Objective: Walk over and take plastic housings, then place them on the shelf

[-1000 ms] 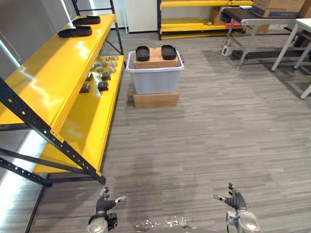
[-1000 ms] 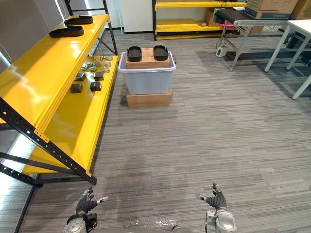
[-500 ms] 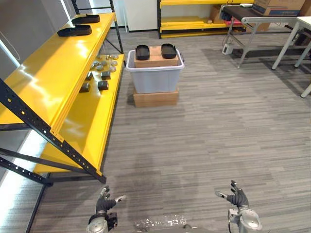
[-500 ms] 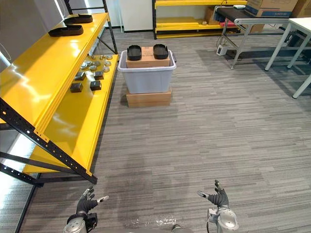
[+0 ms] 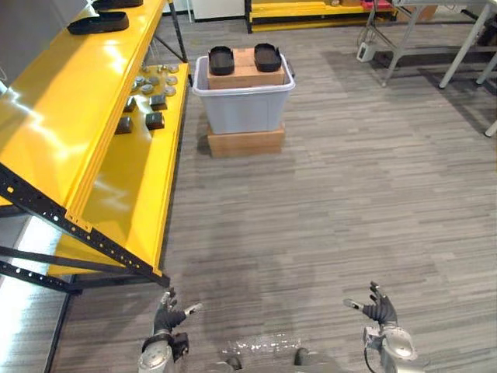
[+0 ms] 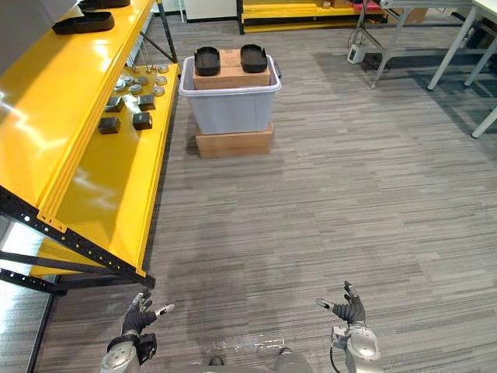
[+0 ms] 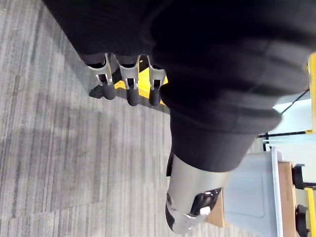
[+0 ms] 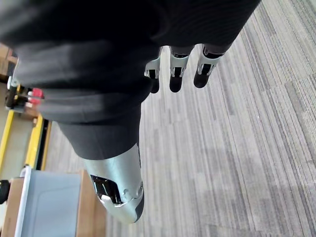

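Two black plastic housings [image 5: 221, 60] lie on a cardboard box [image 5: 245, 74] set in the grey bin [image 5: 242, 113], at 12 o'clock on the floor. The yellow shelf [image 5: 70, 124] stands at 10 o'clock, with two further housings [image 5: 98, 22] on its top level. Left hand [image 5: 165, 318], 7 o'clock: fingers spread wide, empty. Right hand [image 5: 378, 312], 5 o'clock: fingers spread wide, empty.

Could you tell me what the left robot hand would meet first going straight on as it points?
Probably the near corner of the yellow shelf; the left robot hand points toward it, though depth is unclear.
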You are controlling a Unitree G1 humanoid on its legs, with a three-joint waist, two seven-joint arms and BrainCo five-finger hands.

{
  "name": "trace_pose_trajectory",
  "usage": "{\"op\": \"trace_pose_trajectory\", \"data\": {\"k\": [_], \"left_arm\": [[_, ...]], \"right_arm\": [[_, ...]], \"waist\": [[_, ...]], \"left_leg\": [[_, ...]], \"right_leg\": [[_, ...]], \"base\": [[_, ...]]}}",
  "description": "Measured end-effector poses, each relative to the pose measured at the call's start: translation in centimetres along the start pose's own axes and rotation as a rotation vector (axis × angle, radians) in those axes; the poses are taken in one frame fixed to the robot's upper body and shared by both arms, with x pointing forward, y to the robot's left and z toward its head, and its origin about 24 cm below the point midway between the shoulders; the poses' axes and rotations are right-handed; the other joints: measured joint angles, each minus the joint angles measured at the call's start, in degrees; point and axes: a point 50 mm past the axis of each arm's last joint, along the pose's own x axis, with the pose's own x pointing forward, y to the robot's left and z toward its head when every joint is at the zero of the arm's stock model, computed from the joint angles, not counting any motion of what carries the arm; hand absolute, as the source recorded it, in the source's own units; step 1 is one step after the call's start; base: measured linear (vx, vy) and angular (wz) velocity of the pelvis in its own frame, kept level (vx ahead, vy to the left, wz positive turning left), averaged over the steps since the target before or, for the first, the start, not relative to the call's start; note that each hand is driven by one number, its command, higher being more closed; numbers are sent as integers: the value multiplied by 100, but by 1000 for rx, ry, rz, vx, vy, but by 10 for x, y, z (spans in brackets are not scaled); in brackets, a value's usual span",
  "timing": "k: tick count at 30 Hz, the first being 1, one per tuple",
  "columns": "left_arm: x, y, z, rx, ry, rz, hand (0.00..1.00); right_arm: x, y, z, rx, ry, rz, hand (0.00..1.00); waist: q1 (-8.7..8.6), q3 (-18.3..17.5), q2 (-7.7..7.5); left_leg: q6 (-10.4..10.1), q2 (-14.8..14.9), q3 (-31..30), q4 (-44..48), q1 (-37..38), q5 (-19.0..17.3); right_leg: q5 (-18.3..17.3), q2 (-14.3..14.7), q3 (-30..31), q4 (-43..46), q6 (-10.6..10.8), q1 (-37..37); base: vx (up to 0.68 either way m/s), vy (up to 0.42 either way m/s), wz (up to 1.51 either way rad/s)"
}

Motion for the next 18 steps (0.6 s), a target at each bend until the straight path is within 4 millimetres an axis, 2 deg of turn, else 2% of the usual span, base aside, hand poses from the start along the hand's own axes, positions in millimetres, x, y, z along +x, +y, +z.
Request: {"op": "trace_pose_trajectory", "data": {"k": [1,2,3,4,5,6,7,8,9,10,11,12,13,14,15,16,17,18], "left_arm": [[2,0,3,0,-7,1,0],[4,-1,6,2,-16,0,0],[6,-2,9,0,-21,-3,0],[9,-3,13,-12,-31,-4,0],[13,-5,19,-19,-48,-5,0],[14,-5,21,-20,-55,-6,0],[15,-4,24,-16,-64,-3,0],[15,0,23,-3,-62,1,0],[18,-8,24,-20,-57,-10,0],[21,-13,30,-29,-71,-21,0],[22,-17,32,-37,-78,-27,0],[21,-18,31,-39,-72,-28,0],[21,-18,28,-39,-61,-29,0],[19,-20,25,-44,-51,-31,0],[19,-20,23,-46,-48,-32,0],[16,-20,18,-47,-31,-32,0],[13,-20,13,-47,-16,-32,0],[12,-20,10,-43,-7,-36,0]], "right_arm": [[1,-1,2,-3,-6,-1,0],[3,-2,6,-7,-16,-2,0],[5,-3,9,-11,-25,-4,0],[8,-5,15,-19,-43,-7,0],[10,-9,19,-29,-54,-11,0],[10,-10,20,-33,-55,-11,0],[8,-13,16,-36,-46,-16,0],[4,-16,10,-41,-29,-24,0],[5,-21,10,-52,-27,-36,0],[8,-20,18,-39,-42,-39,0],[9,-16,22,-36,-60,-26,0],[9,-13,24,-30,-69,-19,0],[9,-12,24,-26,-68,-15,0],[8,-12,22,-19,-62,-17,0],[7,-12,20,-16,-56,-18,0],[5,-13,17,-5,-50,-20,0],[4,-14,15,8,-48,-28,0],[5,-15,16,20,-50,-39,0]], "waist": [[-33,11,6],[-65,45,58],[-90,88,119],[-165,183,245],[-200,286,306],[-221,311,294],[-279,295,183],[-341,265,-47],[-330,353,146],[-376,406,237],[-381,422,258],[-345,422,268],[-312,437,289],[-316,470,372],[-295,472,387],[-214,502,352],[-153,544,278],[-111,568,231]], "left_leg": [[11,54,-42,1,71,-41],[14,186,-106,-8,114,-58],[10,305,-138,-8,155,-60],[-3,534,-164,7,253,-53],[-195,698,-175,14,422,1],[-329,732,-177,15,510,23],[-647,729,-189,22,718,-6],[-882,614,-292,115,1006,-156],[-983,777,-290,216,1124,-233],[-1164,919,-377,591,957,-70],[-1096,975,-442,1043,852,301],[-1001,1044,-479,1633,631,669],[-928,1225,-525,2450,289,1255],[-793,1599,-718,3968,-402,1655],[-686,1789,-745,4812,-692,1563],[-528,2028,-705,6138,-1222,1301],[-425,2073,-691,6754,-1619,1066],[-308,1967,-705,6961,-2093,870]], "right_leg": [[-179,56,-128,98,-101,-229],[-278,180,-258,50,-293,-475],[-304,352,-345,-69,-383,-643],[-260,698,-452,-475,-474,-930],[82,1055,-449,-1176,-605,-1186],[345,1208,-407,-1639,-621,-1252],[1168,1471,-175,-2896,-671,-1166],[2352,1427,143,-3368,-1098,-1084],[2236,1543,43,-2902,-1292,-1172],[1666,1475,45,-2170,-1382,-1379],[1213,1429,14,-1740,-1398,-1398],[931,1431,23,-1658,-1379,-1279],[737,1483,4,-1787,-1327,-1012],[680,1649,-104,-2266,-1289,-426],[712,1738,-135,-2527,-1340,-113],[761,1874,-195,-3019,-1420,573],[759,1970,-168,-3377,-1424,1049],[743,2043,-99,-3748,-1443,1523]], "base": [[398,76,19],[336,20,23],[355,-40,26],[598,-92,22],[642,-107,19],[740,-134,23],[713,-162,45],[725,-165,37],[648,-194,38],[553,-225,16],[523,-256,23],[528,-294,14],[531,-302,31],[518,-295,35],[523,-270,35],[514,-237,16],[595,-253,9],[526,-194,-6]]}}
